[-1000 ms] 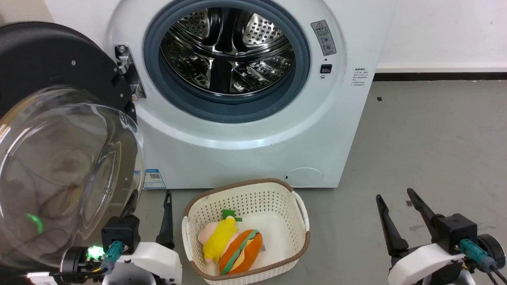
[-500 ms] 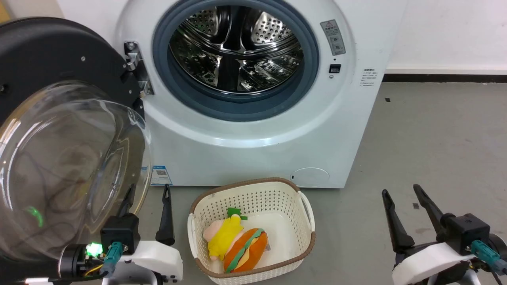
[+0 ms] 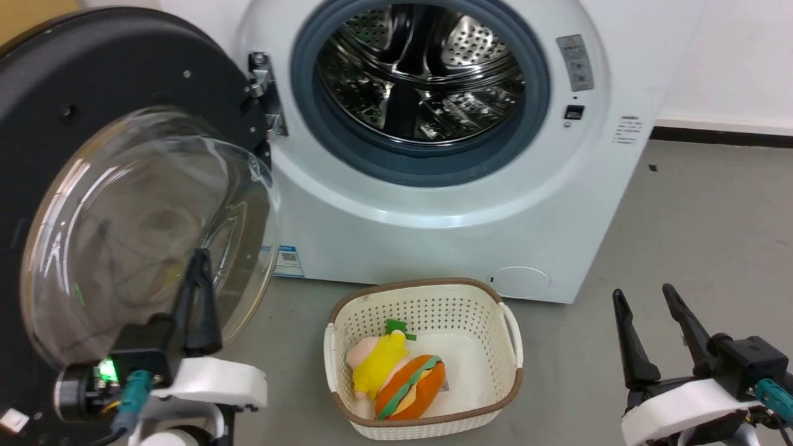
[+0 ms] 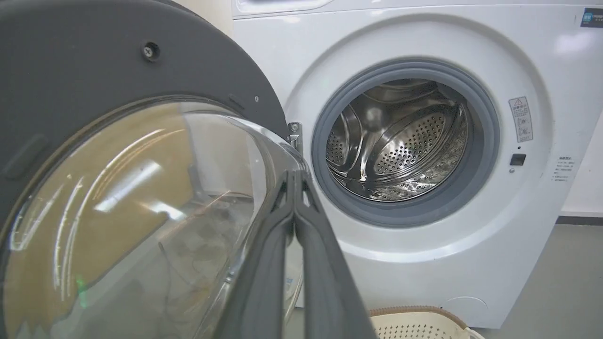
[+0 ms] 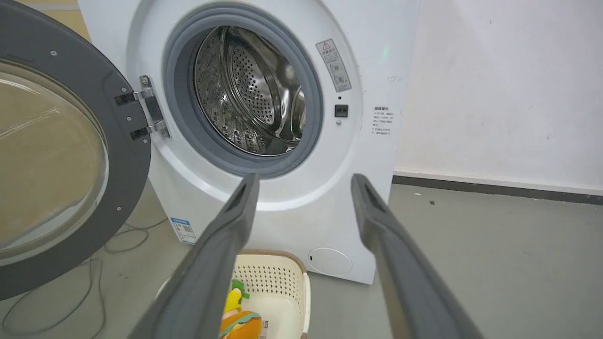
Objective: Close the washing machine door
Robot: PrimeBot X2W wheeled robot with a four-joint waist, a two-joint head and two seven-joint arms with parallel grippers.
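Standing open, perhaps touched, the washing machine door (image 3: pixel 142 204).

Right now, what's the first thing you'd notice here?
The huge round washing machine door, swung wide open at the left with its bulging glass bowl. Then the shiny steel drum of the washing machine, and a cream basket on the floor before it holding a plush burger.

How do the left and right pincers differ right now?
The left pincer is shut; the right pincer is open. The left pincer sits before the glass of the washing machine door; the right pincer is over floor right of the basket. Both point toward the washing machine.
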